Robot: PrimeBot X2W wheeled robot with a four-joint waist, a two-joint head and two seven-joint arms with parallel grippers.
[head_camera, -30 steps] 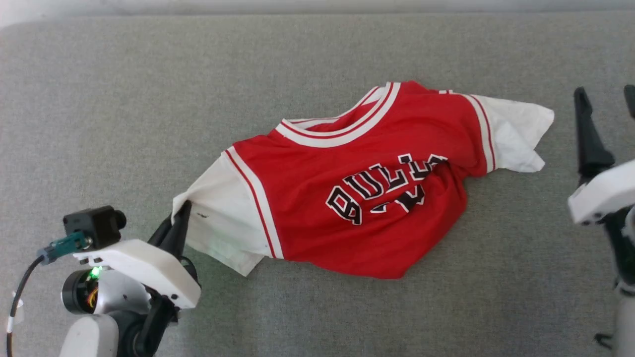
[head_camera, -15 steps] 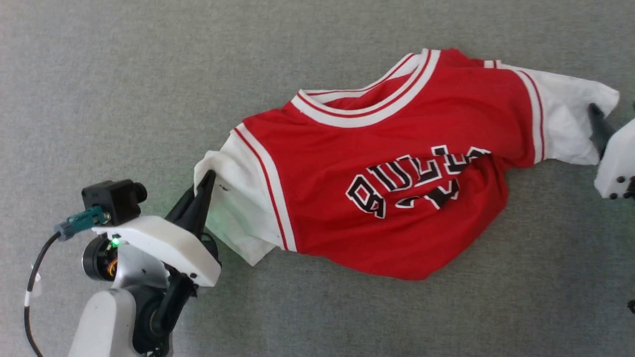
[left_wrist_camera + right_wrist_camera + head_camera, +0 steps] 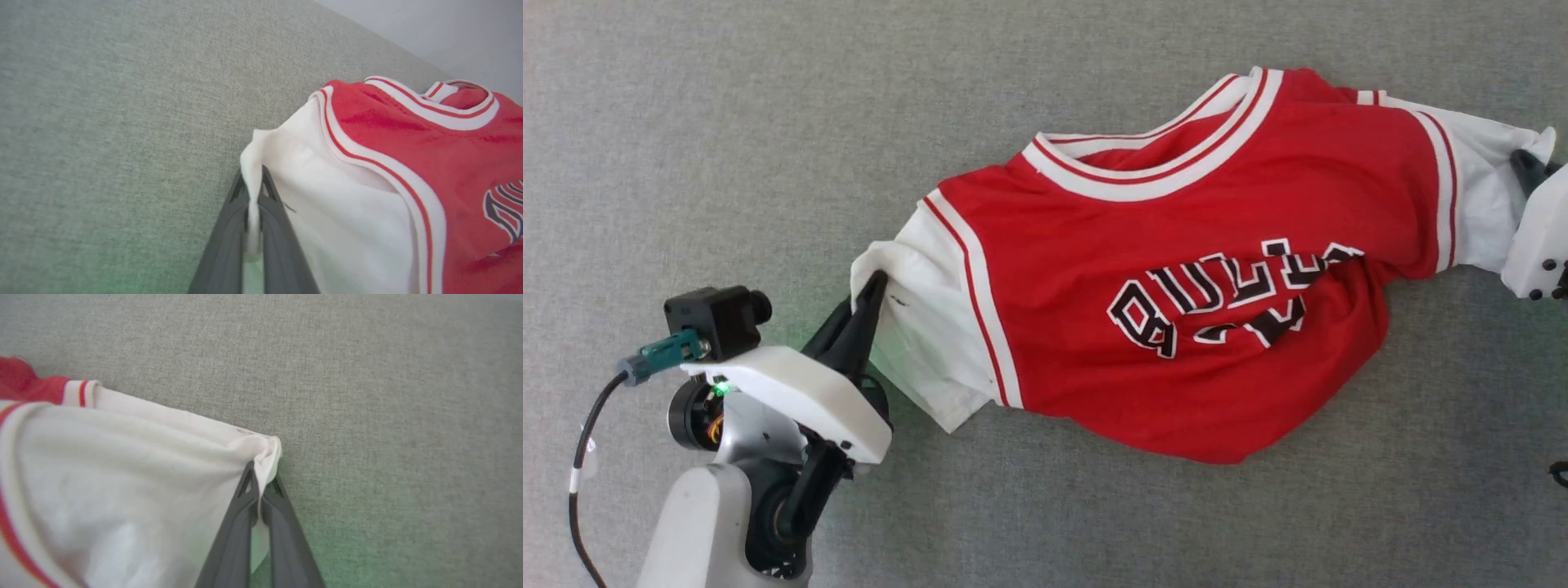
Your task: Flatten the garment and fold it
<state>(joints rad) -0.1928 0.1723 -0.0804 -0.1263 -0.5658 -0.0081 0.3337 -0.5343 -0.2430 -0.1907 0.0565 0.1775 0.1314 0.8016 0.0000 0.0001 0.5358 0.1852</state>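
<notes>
Reached up from the lower left of the head view with the left gripper point(image 3: 876, 286), clamped on a white sleeve hem of the garment point(image 3: 1176, 229); came in at the right edge with the right gripper point(image 3: 1527, 166), pinched on the other sleeve's corner; lay rumpled across centre and right on grey cloth point(image 3: 727, 122); a second before, held that gripper wide, clear of the sleeve.

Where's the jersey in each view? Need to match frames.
Head: jersey, centre to right edge.
Left wrist: right half; white sleeve pinched in left gripper.
Right wrist: left half; other sleeve pinched in right gripper.
Shared landmark: red-and-white sleeve trim.
</notes>
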